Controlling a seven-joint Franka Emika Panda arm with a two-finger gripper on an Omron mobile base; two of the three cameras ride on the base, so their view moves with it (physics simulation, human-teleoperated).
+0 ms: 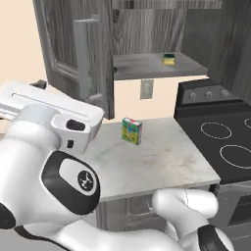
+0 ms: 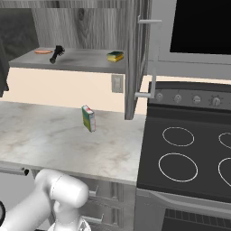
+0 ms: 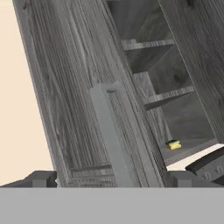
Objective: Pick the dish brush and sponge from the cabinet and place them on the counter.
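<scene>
The dish brush (image 2: pixel 56 54) and sponge (image 2: pixel 115 56) both lie on the shelf of the opened cabinet (image 1: pixel 73 54), so neither is moved yet. Nearer, the gripper (image 3: pixel 109 179), jaws spread wide and empty, faces the left door's bar handle (image 3: pixel 111 135). On the counter (image 2: pixel 54 140) stands a multicoloured box (image 1: pixel 132 130); its print is unreadable.

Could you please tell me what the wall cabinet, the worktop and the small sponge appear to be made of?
Dark grey panelled cabinet: seemingly matte wood, streaky grain on its doors. Pale beige-grey counter: apparently polished marble, faint veins. Small green-topped sponge: probably foam, yellow layer beneath.
</scene>
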